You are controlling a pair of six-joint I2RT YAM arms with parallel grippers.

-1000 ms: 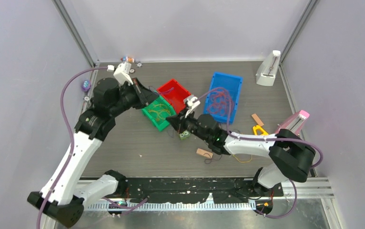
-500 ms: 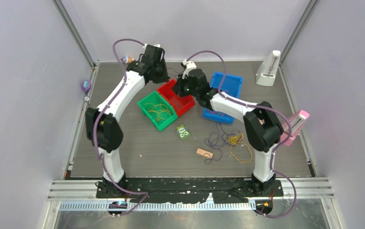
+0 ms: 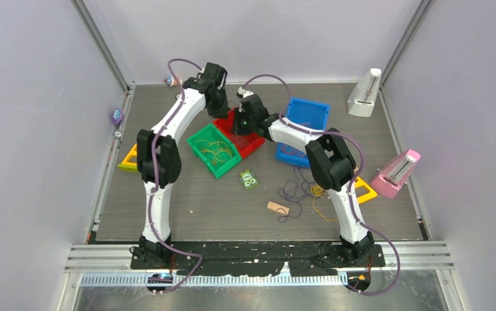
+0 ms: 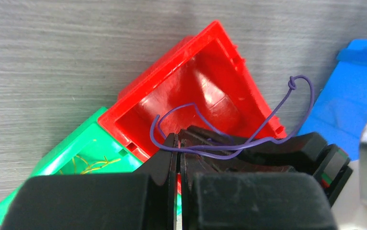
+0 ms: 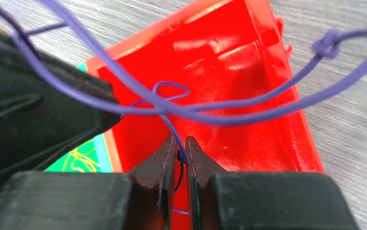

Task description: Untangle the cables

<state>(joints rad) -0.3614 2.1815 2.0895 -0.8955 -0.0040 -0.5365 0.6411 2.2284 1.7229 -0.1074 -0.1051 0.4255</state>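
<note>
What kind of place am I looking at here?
Most likely a robot test booth in a lab. Two robot arms are bolted to a table closed in by plain panels; the left end effector pinches a purple cable above a red bin, and the right end effector's fingers are parted around it.

The left gripper [image 3: 224,115] and the right gripper [image 3: 238,126] hung close together over the red bin [image 3: 253,144]. The green bin [image 3: 223,170] sat just beneath-left of them, and the blue bin [image 3: 307,107] lay to the right gripper's right. Loose cables [image 3: 300,191] lay well apart, toward the bases.
</note>
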